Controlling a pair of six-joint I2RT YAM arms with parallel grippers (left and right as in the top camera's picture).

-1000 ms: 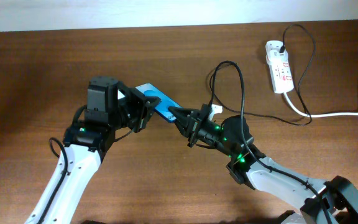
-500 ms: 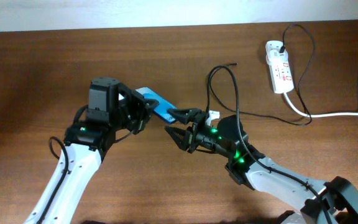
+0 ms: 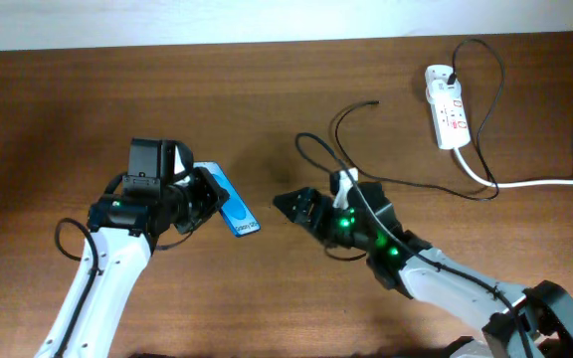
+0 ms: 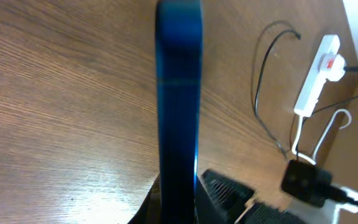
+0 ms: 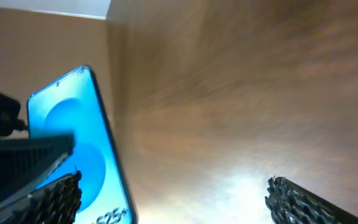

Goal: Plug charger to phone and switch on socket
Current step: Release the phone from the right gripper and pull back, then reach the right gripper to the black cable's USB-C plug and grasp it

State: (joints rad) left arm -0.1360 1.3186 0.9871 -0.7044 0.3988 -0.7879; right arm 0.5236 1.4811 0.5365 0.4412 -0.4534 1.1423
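1. The left gripper [image 3: 207,199] is clamped on 1 end of the phone [image 3: 235,207], which seems to be held above the table [image 3: 48,119] with its blue screen turned toward the right arm. With that short hold, a push from a plug could pivot the phone or slide it in the fingers.
2. The right gripper [image 3: 291,204] is spread wide and empty, near the phone. The charger's plug tip [image 3: 373,101] lies loose on the table well behind it, so I judge that nothing is plugged in yet.
3. The charger [image 3: 386,181] cable lies on the table behind the right arm. Reaching back for the tip could snag it, flick the tip away or tug on the socket [image 3: 447,107].
4. The tip is small. An off-centre pinch could leave it skewed, and it would then miss the phone's port, which no view shows.
5. The socket sits far to the right with the charger's other end in it. A sideways press on a switch could shove the strip instead of flipping the switch. I cannot tell whether it is already on.
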